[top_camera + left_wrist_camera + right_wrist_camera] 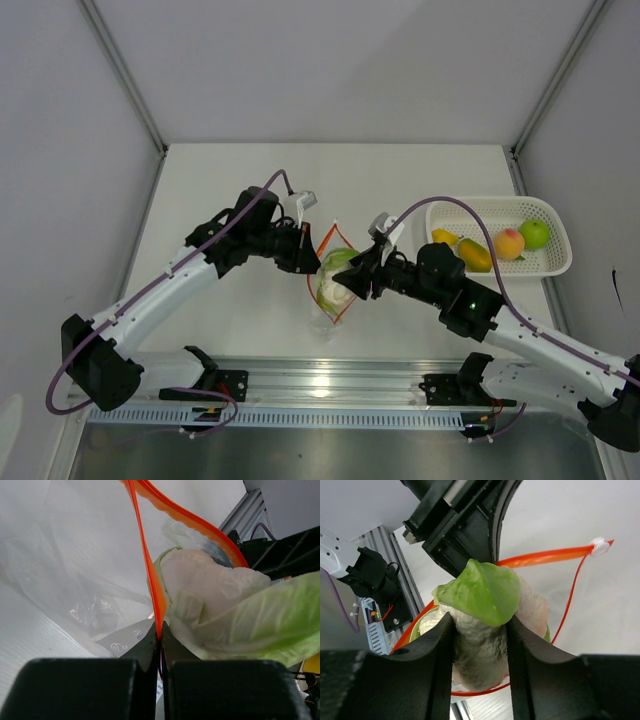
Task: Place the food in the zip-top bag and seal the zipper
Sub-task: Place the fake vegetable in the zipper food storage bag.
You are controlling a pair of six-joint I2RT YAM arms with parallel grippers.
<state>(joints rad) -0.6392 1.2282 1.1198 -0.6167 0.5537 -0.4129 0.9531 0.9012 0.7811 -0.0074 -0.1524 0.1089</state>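
In the middle of the top view, the left end effector (306, 250) is clenched on the zipper (150, 565) of the zip-top bag (60, 555), whose mouth gapes open. The right end effector (354, 278) grasps the leafy vegetable (481, 592) in that mouth. The peach (509, 243) and green apple (535, 233) lie in the white basket (500, 204) at the right of the bench (230, 190).

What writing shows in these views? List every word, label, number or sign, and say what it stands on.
No text reads clearly.
Grey patch beside the left gripper, behind the zip-top bag: pale print, too blurred to read.
Nothing printed shows on the zipper, the leafy vegetable or the white basket.
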